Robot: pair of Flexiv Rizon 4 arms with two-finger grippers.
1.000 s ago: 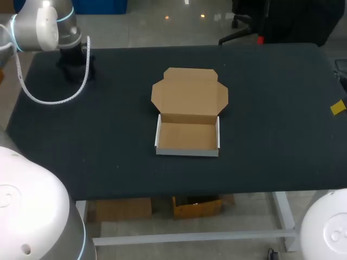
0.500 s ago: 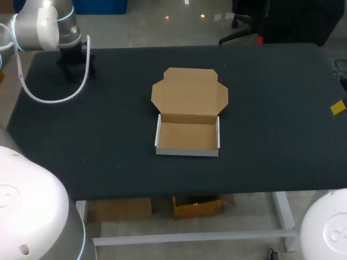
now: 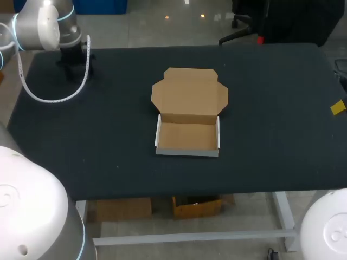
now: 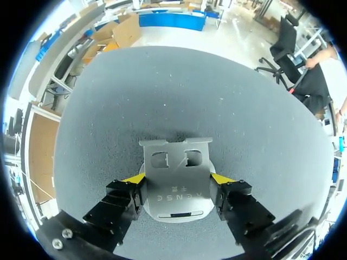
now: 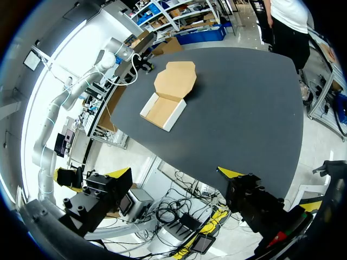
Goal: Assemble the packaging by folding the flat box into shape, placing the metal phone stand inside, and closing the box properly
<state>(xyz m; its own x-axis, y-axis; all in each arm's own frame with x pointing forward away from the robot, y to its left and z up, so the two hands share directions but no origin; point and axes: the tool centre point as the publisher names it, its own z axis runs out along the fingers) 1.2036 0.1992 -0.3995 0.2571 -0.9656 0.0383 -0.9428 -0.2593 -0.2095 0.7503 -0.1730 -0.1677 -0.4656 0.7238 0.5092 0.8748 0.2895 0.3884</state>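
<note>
Since the metal phone stand looks stiff, slick & heavyish, my left gripper clamps its two side edges at the table far-left corner. The box sits open mid-table; my right gripper hangs spread, nothing in it.

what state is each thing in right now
box: folded into shape, empty, lid open and laid back
stand: outside the box, at the table's far left corner, gripped
left fingers: shut on the stand, one at each side
right fingers: open, nothing between them, off the table's edge
</note>
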